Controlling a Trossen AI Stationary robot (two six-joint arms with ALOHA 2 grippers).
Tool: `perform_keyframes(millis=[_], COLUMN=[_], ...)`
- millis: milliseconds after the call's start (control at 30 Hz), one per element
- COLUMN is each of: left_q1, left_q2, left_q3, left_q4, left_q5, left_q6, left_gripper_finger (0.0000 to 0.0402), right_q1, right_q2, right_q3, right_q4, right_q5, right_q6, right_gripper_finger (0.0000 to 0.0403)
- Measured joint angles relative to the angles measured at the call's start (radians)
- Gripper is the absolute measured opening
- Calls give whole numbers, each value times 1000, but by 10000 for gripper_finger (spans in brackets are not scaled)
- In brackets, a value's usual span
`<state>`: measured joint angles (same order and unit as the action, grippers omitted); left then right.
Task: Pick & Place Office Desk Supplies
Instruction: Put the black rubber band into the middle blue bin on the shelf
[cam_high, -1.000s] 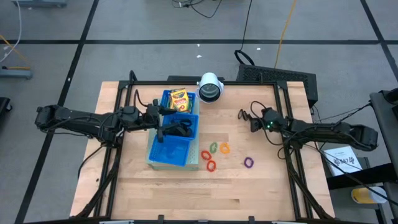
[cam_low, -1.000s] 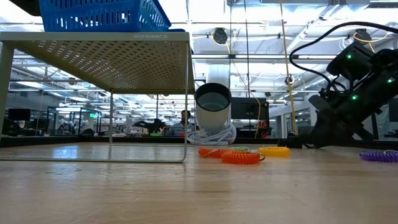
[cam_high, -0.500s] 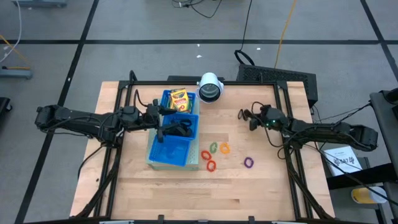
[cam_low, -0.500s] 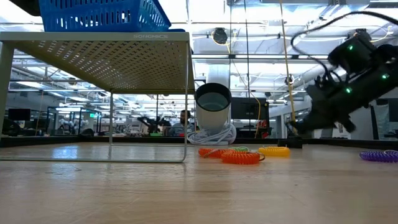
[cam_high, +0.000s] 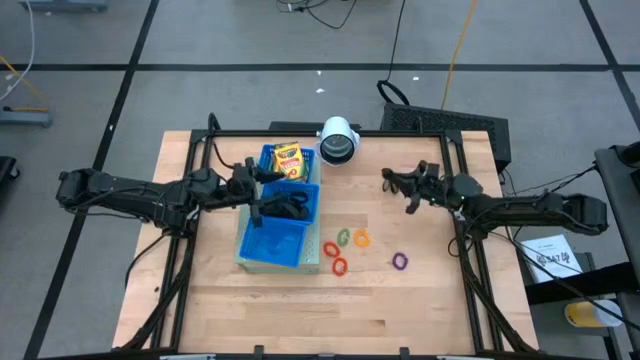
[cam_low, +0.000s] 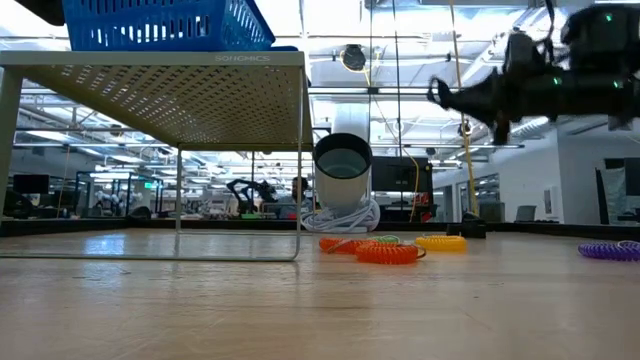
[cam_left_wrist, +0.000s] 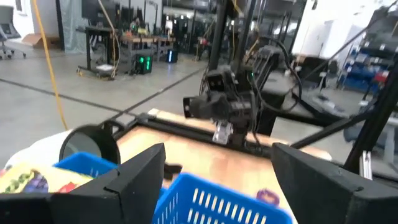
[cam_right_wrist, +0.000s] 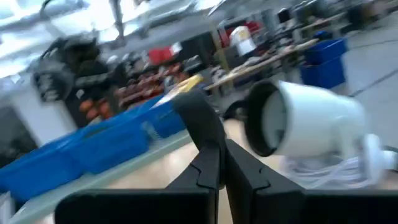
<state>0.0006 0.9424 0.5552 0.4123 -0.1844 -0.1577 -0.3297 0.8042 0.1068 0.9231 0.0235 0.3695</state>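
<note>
My right gripper (cam_high: 392, 181) is raised above the table's far right part, shut on a small black clip (cam_right_wrist: 198, 124); it also shows high in the low view (cam_low: 445, 96). My left gripper (cam_high: 262, 192) is open and empty over the blue tray (cam_high: 252, 252). A yellow-and-green crayon box (cam_high: 288, 160) lies in the tray's far compartment, and black clips (cam_high: 290, 207) lie in the middle one. Red (cam_high: 330, 248), red-orange (cam_high: 339, 266), green (cam_high: 344, 237), orange (cam_high: 361, 238) and purple (cam_high: 400, 262) rings lie flat on the table. My right gripper pinches the black clip between its two shut fingertips (cam_right_wrist: 211, 171); a dark part of the clip (cam_right_wrist: 194, 115) sticks out past them. The fingers lie about level and point toward the table's left edge. The clip is lifted clear of the table.
A white cylinder with a dark centre (cam_high: 338, 140) lies at the far edge beside a coil of white cable (cam_low: 340, 215). The tray stands on a metal mesh shelf (cam_low: 150, 62). Bare wood lies along the near edge.
My right gripper has risen from the table near its far right part, tipped from pointing down to about level, and gone a little toward the left edge. The black clip that lay on the wood there is lifted clear with it.
</note>
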Motion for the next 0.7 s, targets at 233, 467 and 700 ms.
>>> perform_keyframes(millis=[233, 467, 700], left_q1=[-22, -35, -36], left_q2=[135, 387, 568], left_q3=[75, 273, 446], left_q4=[81, 76, 77], left_q5=[39, 117, 178], left_q6=[19, 124, 183], left_gripper_finger=[296, 296, 296], right_q1=[160, 269, 347], right_q2=[106, 265, 359], right_q3=[132, 252, 310], right_q4=[2, 24, 110], right_q5=[3, 4, 2], right_q6=[-117, -190, -291], right_gripper_finger=[4, 4, 4])
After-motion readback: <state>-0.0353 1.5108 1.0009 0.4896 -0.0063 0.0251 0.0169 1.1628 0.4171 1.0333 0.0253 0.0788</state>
